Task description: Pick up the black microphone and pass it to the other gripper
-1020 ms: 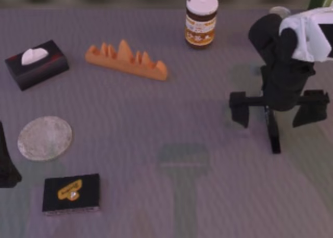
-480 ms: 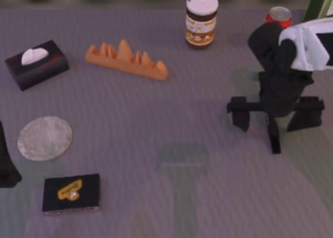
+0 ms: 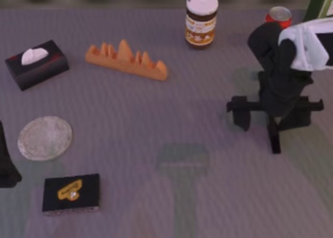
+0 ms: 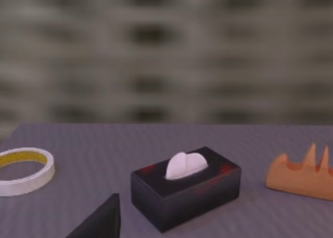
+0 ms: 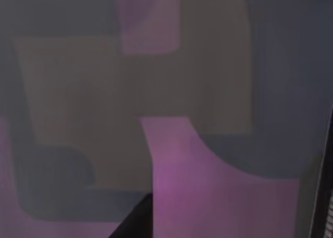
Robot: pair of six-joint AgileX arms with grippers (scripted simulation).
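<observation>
1. Mic (image 3: 273,136) is lying on the desk (image 3: 171,103) at the right side, a slim black stick poking out toward the near edge from under the right pincer (image 3: 274,113). Its head is hidden by the arm.
2. Right pincer hangs right over it, fingers spread wide, one on each side of the stick, not pinching anything yet.
3. Handling guess: stiff, light, round and smooth, so it could roll or slip. I'd grab it mid-shaft, leaving one end free for the other pincer.
4. Left pincer (image 3: 6,165) is parked at the left edge, can't tell if it's spread or pressed together.
5. Soda can (image 3: 279,14) and jar (image 3: 201,20) sit farther back, well apart.
</observation>
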